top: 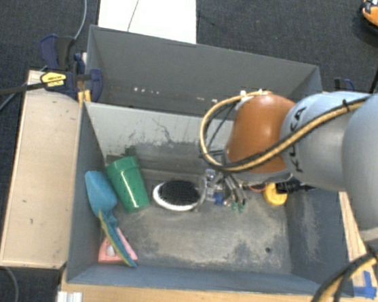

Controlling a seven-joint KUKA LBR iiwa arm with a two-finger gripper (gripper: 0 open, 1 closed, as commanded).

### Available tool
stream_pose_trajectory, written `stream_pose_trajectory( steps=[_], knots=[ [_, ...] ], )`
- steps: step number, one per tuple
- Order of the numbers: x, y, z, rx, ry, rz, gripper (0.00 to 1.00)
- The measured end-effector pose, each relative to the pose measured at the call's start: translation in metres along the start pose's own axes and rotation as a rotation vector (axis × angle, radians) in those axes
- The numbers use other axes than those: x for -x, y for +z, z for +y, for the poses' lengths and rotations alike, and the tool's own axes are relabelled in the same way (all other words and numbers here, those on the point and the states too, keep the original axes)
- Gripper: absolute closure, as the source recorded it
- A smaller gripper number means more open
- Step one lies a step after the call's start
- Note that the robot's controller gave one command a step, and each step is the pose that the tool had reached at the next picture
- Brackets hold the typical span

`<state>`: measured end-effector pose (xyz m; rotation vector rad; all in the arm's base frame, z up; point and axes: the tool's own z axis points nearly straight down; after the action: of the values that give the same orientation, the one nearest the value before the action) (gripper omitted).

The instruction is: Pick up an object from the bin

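My gripper hangs low over the middle of the bin floor, under the orange cover. Just to its left lies a round brush with black bristles in a white rim, its right edge close to the gripper. A small yellow thing lies to the right of the gripper, partly hidden by the arm. Nothing shows between the fingers from this angle.
A green cup lies tipped on its side at the left. Beside it along the left wall lie a blue scoop-like thing and a pink and yellow thing. The arm covers the bin's right rear part.
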<state>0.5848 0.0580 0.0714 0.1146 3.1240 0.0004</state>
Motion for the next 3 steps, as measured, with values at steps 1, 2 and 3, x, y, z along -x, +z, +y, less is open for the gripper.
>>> stream_pose_trajectory(
  steps=[1, 2, 3],
  knots=[
    [0.0, 0.0, 0.0, 0.0, 0.002, 0.0, 1.0],
    [0.001, -0.038, -0.002, -0.002, 0.01, 0.011, 1.0],
    [0.006, -0.096, -0.003, -0.001, 0.013, 0.002, 1.0]
  ],
)
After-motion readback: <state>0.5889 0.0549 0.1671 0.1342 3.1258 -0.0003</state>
